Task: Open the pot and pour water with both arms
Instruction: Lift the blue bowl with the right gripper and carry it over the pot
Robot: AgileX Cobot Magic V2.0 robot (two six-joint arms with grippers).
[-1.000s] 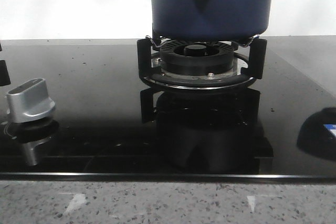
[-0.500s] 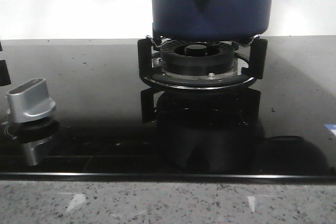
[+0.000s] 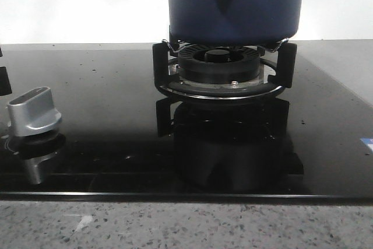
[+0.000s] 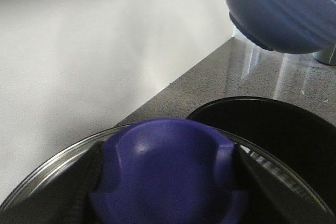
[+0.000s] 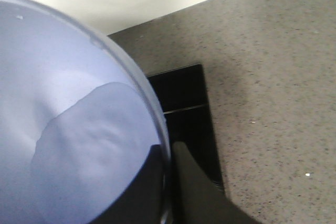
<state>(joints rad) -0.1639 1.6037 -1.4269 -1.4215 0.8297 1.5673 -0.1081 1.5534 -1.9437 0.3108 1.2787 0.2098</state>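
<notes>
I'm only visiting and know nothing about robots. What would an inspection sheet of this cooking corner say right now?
Surface: black glass hob with light specks on it, and a speckled stone counter in front.
Job's things: navy pot sitting on the burner grate. Its glass lid is off to one side of the dark pot opening. A blue bowl has water in it.
Clutter: silver knob on the hob's left side.
Grippers: left claw shut on the lid's purple handle. Right claw shut on the bowl's rim.
Cables: nothing seen.
Surroundings: plain white wall behind.
</notes>
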